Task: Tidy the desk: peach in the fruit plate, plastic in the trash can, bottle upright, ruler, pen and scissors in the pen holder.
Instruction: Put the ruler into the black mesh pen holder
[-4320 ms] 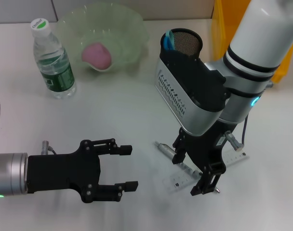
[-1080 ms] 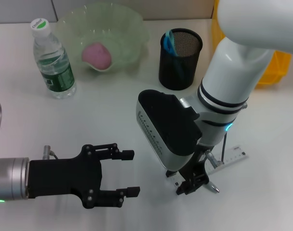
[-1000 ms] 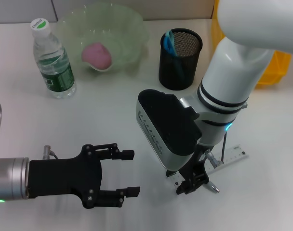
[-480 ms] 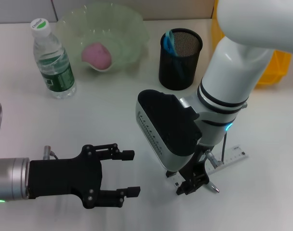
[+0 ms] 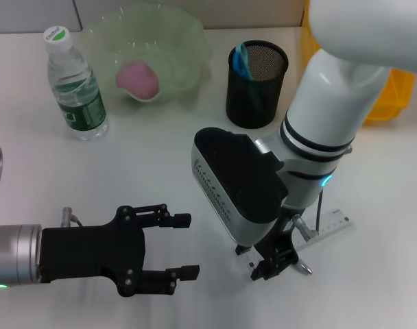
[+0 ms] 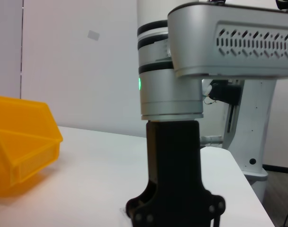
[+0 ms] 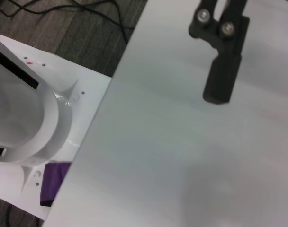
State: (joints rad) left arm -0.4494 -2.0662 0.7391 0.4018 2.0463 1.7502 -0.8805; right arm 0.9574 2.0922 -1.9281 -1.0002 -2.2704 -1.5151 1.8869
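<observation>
Jaws of the left gripper (image 5: 184,247) stand wide apart with nothing between them, hovering low over the white surface (image 5: 153,171). At the far left the bottle (image 5: 75,86) stands upright, and beside it the peach (image 5: 137,77) lies in the green fruit plate (image 5: 188,41). The black pen holder (image 5: 256,83) carries a blue item. The right gripper (image 5: 276,259) is down at the clear ruler (image 5: 332,223); whether its jaws grip anything cannot be told. A yellow bin (image 5: 394,92) sits at the far right.
</observation>
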